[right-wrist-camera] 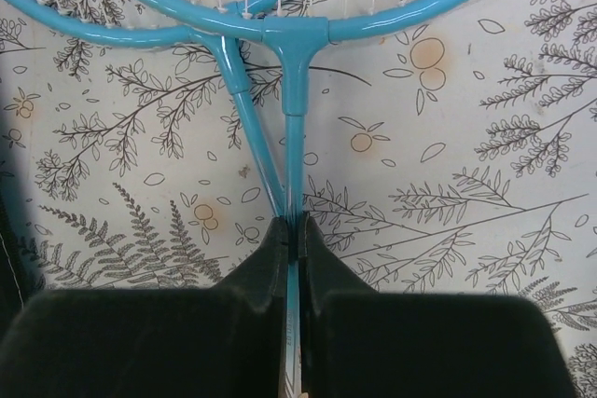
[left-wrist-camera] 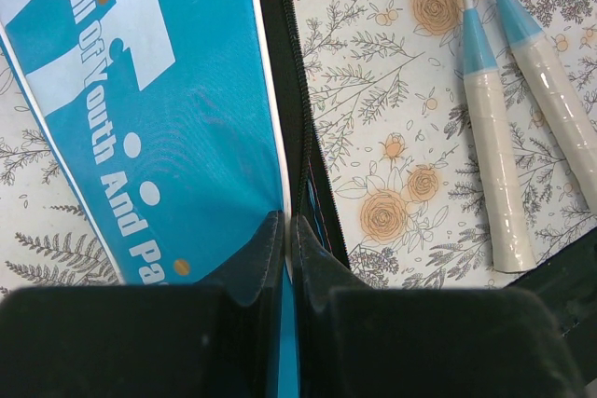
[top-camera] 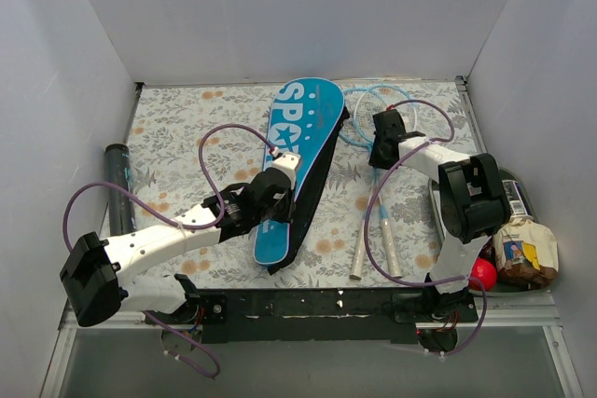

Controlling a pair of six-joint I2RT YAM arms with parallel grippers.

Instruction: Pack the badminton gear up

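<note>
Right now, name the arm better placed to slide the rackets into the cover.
Right. The right hand is shut on one of the rackets just below its head, and both lie beside the cover. The left hand is pinching the cover's zipper edge, so it looks better suited to holding that.

The cover is lying mid-table, running from twelve toward six o'clock. The two rackets are lying just beside it at three o'clock, handles pointing toward six. The tube is lying well apart at nine o'clock. A ball and food packets are sitting together at four o'clock.
</note>
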